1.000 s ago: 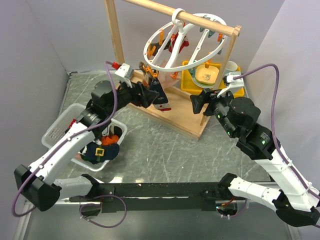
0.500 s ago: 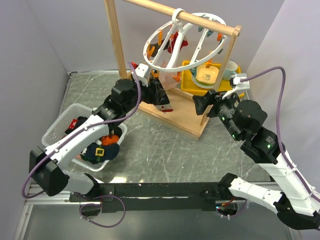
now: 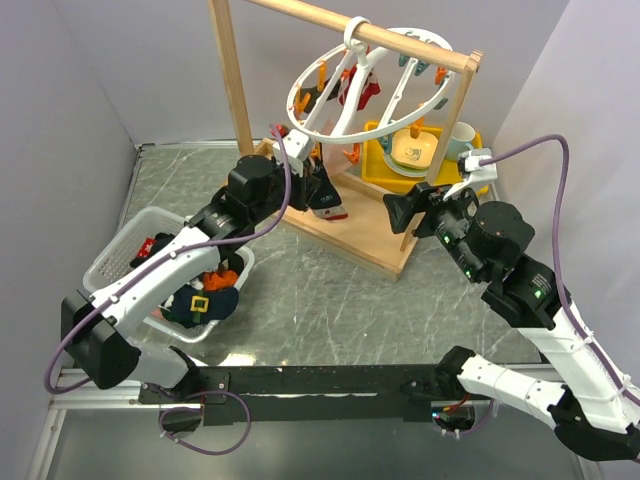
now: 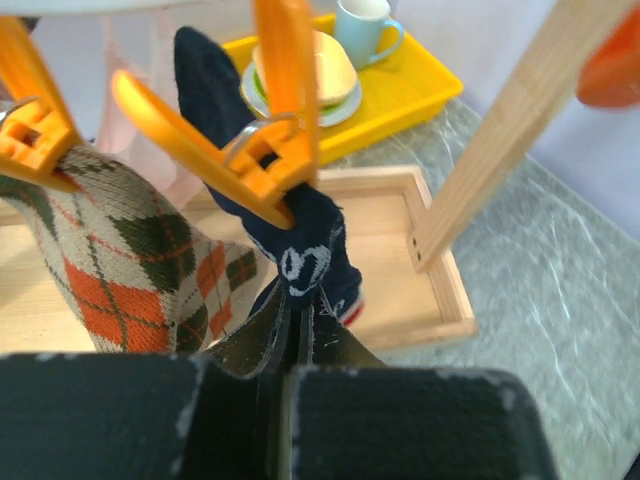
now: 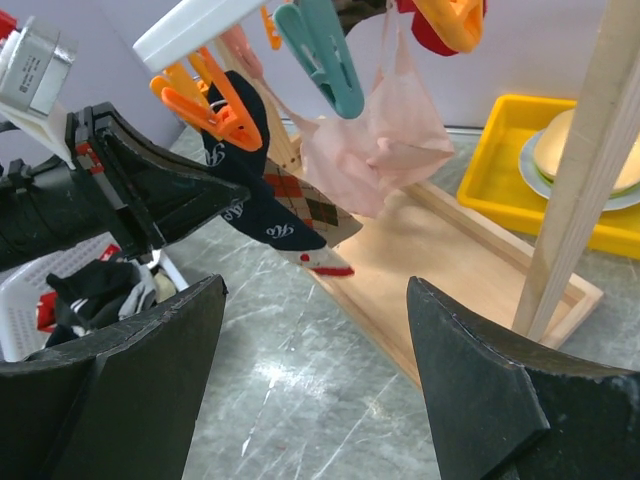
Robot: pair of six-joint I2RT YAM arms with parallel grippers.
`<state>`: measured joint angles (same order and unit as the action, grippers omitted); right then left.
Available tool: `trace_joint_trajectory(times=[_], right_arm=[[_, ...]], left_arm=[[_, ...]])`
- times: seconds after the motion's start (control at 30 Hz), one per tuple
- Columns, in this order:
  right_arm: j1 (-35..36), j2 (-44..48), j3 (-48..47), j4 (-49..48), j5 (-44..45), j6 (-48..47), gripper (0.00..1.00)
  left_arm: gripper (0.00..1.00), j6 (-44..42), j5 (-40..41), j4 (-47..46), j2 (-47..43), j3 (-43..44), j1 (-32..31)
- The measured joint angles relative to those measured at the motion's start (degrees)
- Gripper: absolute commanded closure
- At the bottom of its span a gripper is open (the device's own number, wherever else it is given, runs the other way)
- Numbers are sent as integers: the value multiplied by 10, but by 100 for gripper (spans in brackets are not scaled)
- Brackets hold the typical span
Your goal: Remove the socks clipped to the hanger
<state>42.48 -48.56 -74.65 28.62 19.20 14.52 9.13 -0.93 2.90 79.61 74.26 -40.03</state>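
Observation:
The white ring hanger (image 3: 385,38) hangs from the wooden bar with orange, teal and pink clips. A navy sock (image 4: 300,240) hangs from an orange clip (image 4: 235,165), and my left gripper (image 4: 298,312) is shut on its lower part. In the top view the left gripper (image 3: 310,186) sits under the ring's left side. An argyle sock (image 4: 130,280) hangs on a neighbouring orange clip. A pale pink sock (image 5: 385,150) and a red sock (image 3: 362,90) are also clipped on. My right gripper (image 5: 315,290) is open and holds nothing, to the right of the rack, facing the navy sock (image 5: 265,215).
A wooden rack (image 3: 228,70) on a tray-like base (image 3: 365,245) carries the hanger. A white basket (image 3: 118,258) at the left holds several socks. A yellow tray (image 3: 376,165) with bowls and a cup stands behind the rack.
My left arm has moved a little at the hanger, and its jaws have shut on the navy sock. The right arm has shifted slightly.

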Motion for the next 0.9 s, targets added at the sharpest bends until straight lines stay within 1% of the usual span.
trace_joint_trajectory(times=[0.13, 0.27, 0.37, 0.43, 0.47, 0.53, 0.57, 0.67, 0.73, 0.77, 0.9], right_arm=[[0, -9, -1, 0, -28, 2, 18], [0, -35, -8, 2, -69, 16, 12], [0, -72, -43, 15, -103, 43, 14], [0, -111, -82, 29, -108, 87, 11], [0, -126, -93, 28, -108, 110, 6], [1, -138, -93, 23, -116, 143, 1], [2, -139, -89, 17, -122, 154, 0], [6, -139, -72, -14, -151, 163, 1], [10, -143, -70, -37, -176, 155, 6], [13, -147, -72, -45, -183, 151, 11], [31, -181, -108, -49, -182, 140, 18]], left_arm=[[99, -21, -23, 30, -16, 9, -1], [99, -39, -34, 37, -39, 5, -2], [99, -41, -43, 20, -66, -22, -2], [99, -41, -52, 8, -81, -42, -2], [99, -41, -56, 4, -85, -49, -2], [99, -40, -64, -5, -87, -56, -2], [99, -40, -67, -7, -87, -58, -2], [99, -37, -81, -24, -91, -72, -2], [99, -35, -88, -31, -96, -81, -2], [99, -33, -92, -36, -99, -86, -2], [99, -25, -104, -51, -115, -101, -2]])
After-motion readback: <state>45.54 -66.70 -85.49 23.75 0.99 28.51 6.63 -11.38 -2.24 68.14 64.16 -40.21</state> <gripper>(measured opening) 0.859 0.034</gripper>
